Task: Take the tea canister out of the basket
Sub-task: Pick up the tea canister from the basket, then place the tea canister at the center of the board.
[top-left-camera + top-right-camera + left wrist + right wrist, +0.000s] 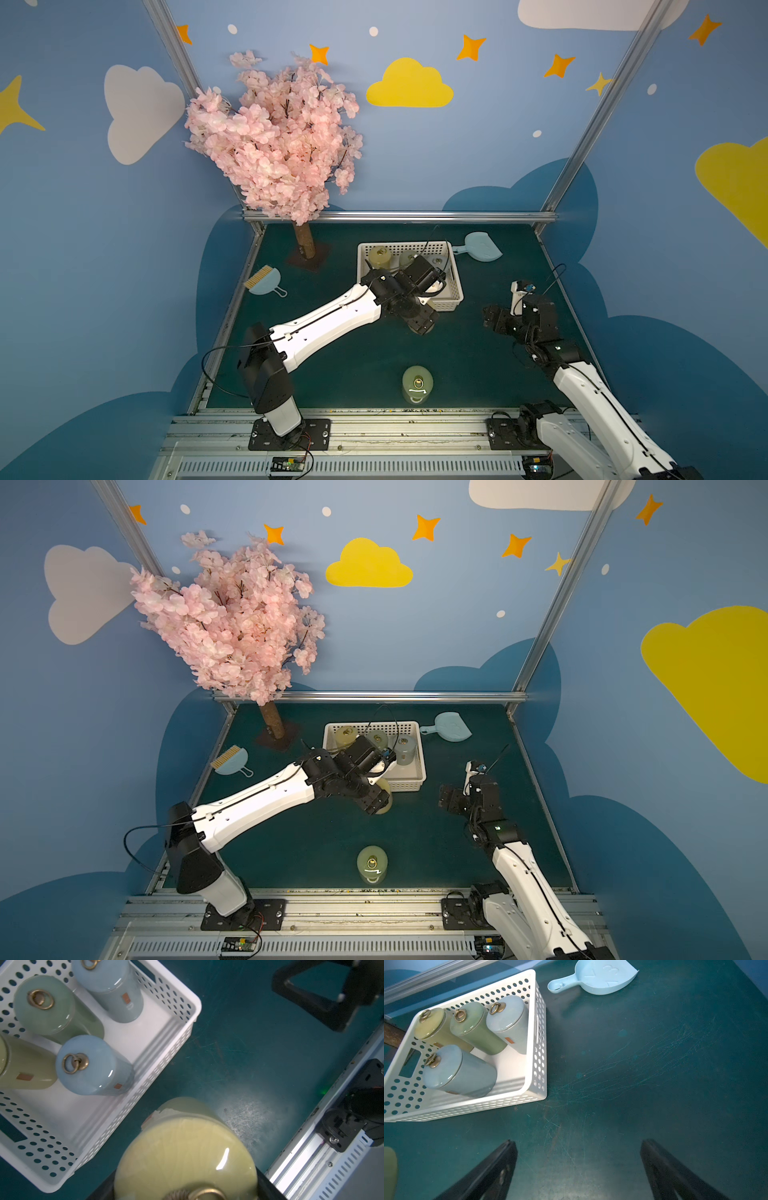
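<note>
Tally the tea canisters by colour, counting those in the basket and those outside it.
Yellow canisters: 2
Green canisters: 2
Blue canisters: 2
Total: 6

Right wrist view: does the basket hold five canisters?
No, the basket holds four: a yellow-green canister, a green canister, a pale blue canister and a second pale blue canister.
</note>
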You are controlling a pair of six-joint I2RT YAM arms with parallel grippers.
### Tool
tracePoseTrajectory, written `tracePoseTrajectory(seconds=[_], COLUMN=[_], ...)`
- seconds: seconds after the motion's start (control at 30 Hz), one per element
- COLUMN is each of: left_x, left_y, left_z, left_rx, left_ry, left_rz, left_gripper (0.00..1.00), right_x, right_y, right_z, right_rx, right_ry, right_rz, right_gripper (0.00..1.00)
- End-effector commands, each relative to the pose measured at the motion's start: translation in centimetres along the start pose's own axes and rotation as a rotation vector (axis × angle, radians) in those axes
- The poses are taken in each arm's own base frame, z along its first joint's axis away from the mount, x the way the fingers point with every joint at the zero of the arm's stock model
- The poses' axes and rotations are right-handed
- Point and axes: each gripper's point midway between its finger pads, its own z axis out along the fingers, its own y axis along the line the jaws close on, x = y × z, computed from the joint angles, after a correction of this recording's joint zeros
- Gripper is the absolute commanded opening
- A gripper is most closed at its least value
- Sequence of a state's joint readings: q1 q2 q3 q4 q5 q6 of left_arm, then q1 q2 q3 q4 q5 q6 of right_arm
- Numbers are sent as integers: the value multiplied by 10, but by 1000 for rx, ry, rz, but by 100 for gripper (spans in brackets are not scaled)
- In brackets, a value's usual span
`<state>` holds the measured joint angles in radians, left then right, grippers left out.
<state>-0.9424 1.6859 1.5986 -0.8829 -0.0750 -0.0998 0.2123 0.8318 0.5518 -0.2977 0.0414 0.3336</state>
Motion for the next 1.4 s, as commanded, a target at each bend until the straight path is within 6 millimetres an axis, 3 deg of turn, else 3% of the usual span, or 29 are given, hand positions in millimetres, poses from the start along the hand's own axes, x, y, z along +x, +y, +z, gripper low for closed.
tracePoseTrajectory(seconds=[0.0,0.5,0.67,0.97,1.37], left_x=[-30,-9,-1,15,37], left_y=[-25,-108,-127,-147,-151], left_z=[-13,11,18,36,63], left_rx=[54,156,145,171,159], left_ry=[-103,-54,-62,-24,34], left_rz=[53,239,305,348,361], left_gripper=[48,47,47,47,46], right_x=[-3,-3,-3,-3,-3], right_y=[2,-2,-4,-9,-12], right_z=[-4,-3,-3,-4,-5], right_rx=[-24,-23,-17,-8,-2], right_ry=[-1,-7,-13,-22,-26], right_rz=[28,44,51,62,74], right_gripper=[99,99,99,98,98])
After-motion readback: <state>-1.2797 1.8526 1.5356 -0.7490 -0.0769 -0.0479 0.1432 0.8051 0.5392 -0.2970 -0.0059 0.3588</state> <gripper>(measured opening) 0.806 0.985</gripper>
